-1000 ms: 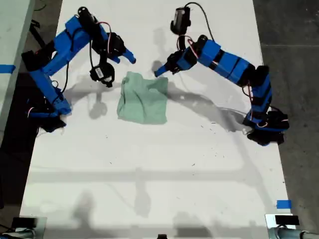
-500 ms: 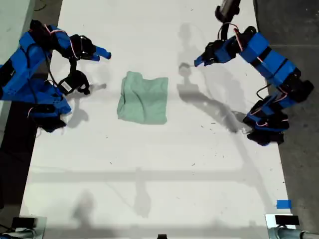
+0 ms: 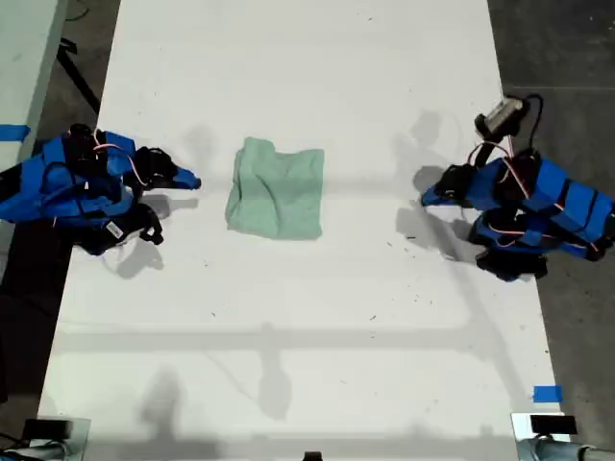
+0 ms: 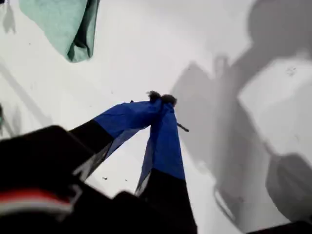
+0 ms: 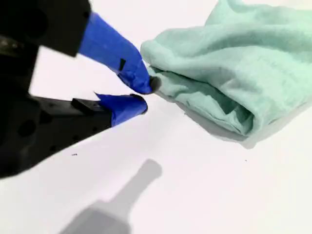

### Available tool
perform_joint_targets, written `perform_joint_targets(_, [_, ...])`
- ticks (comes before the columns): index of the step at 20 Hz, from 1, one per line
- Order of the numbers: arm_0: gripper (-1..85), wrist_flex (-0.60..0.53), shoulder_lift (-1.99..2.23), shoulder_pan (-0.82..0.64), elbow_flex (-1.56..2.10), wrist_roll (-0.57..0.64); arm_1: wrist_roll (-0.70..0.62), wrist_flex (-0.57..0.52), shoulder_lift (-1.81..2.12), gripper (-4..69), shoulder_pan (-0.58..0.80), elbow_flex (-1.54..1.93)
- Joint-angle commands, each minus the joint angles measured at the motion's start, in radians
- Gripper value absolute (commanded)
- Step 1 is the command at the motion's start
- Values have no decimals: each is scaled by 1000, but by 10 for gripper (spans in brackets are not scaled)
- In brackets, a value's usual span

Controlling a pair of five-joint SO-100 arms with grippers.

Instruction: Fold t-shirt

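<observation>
The t-shirt (image 3: 277, 189) lay as a compact folded bundle on the white table (image 3: 288, 336), between the two arms. The first gripper (image 3: 428, 199) sat well apart from it with jaws pressed together. The second gripper (image 3: 192, 181) sat near it, jaws slightly parted and empty. The folding looked finished, so the next move probably called only for parking both arms without touching the cloth.
</observation>
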Motion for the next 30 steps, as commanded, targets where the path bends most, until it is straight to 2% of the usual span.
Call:
perform_joint_targets(1, [1, 40, 213, 60, 86, -63, 158, 3, 195, -13, -95, 147])
perform_joint_targets(2, [1, 46, 235, 69, 112, -80, 213, 0, 199, -13, -104, 199])
perform_joint_targets(5, [1, 32, 233, 107, 202, -149, 227, -17, 178, -13, -86, 215])
perform_joint_targets(6, [15, 20, 229, 118, 230, -150, 259, -21, 189, -11, -80, 216])
perform_joint_targets(7, [57, 35, 227, 132, 227, -141, 308, -31, 195, 20, -83, 219])
perform_joint_targets(8, [81, 54, 229, 156, 224, -155, 241, -31, 195, 26, -84, 219])
perform_joint_targets(10, [82, 66, 229, 210, 225, -150, -41, -31, 195, 27, -87, 219])
perform_joint_targets(12, [82, 66, 229, 253, 225, -150, -459, -34, 196, 24, -87, 219])
perform_joint_targets(30, [82, 66, 229, 291, 225, -150, -442, -31, 198, 19, -86, 219])
